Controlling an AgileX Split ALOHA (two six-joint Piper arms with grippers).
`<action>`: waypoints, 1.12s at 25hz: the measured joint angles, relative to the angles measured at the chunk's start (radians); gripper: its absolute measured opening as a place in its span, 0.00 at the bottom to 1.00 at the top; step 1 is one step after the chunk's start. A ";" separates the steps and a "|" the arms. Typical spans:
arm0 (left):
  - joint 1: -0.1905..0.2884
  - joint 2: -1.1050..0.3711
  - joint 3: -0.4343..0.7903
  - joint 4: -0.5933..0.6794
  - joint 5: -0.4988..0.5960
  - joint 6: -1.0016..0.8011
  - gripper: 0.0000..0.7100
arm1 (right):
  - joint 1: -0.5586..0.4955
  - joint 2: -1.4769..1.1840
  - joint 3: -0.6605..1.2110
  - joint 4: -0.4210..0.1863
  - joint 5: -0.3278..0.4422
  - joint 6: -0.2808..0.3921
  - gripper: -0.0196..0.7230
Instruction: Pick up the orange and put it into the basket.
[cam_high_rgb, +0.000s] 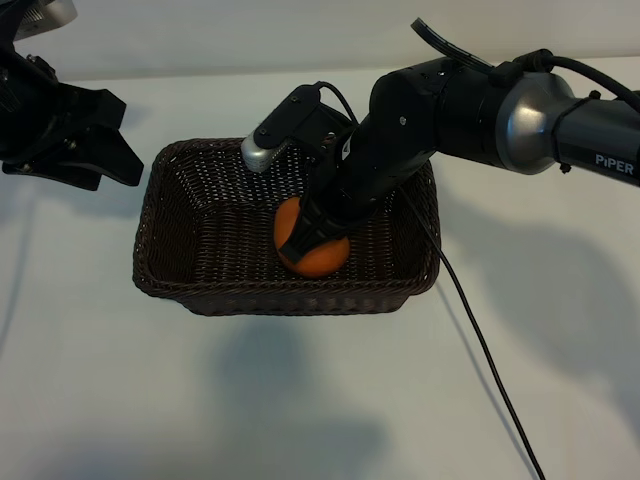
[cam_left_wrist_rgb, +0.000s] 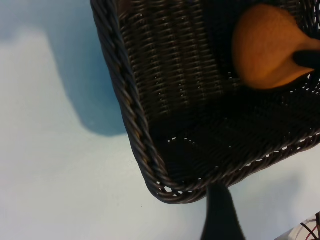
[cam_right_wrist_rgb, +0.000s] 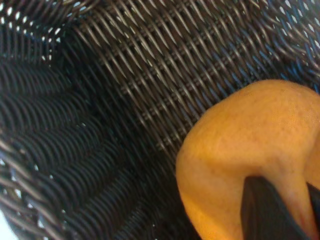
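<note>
I'm seeing the basket (cam_high_rgb: 160, 235) sitting mid-table, a bit toward the far edge. Inside it, near its front wall, my right gripper (cam_high_rgb: 312, 238) is reaching down with its fingers closed on the orange (cam_high_rgb: 325, 258), which is lying low in the basket. My left gripper (cam_high_rgb: 90, 140) is hanging open near the table's far left corner.

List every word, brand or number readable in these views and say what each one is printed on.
"PiPER": white lettering on the right arm's dark forearm link, at the exterior view's right edge.
No other text shows on the basket, the orange or the table.
</note>
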 joint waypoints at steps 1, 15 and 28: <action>0.000 0.000 0.000 0.000 0.000 0.000 0.70 | 0.000 0.000 0.000 0.009 0.000 0.000 0.25; 0.000 0.000 0.000 0.000 0.000 0.001 0.70 | 0.000 -0.116 0.000 0.021 0.001 0.003 0.76; 0.000 0.000 0.000 0.000 0.000 0.003 0.70 | 0.000 -0.295 0.000 -0.070 0.136 0.053 0.69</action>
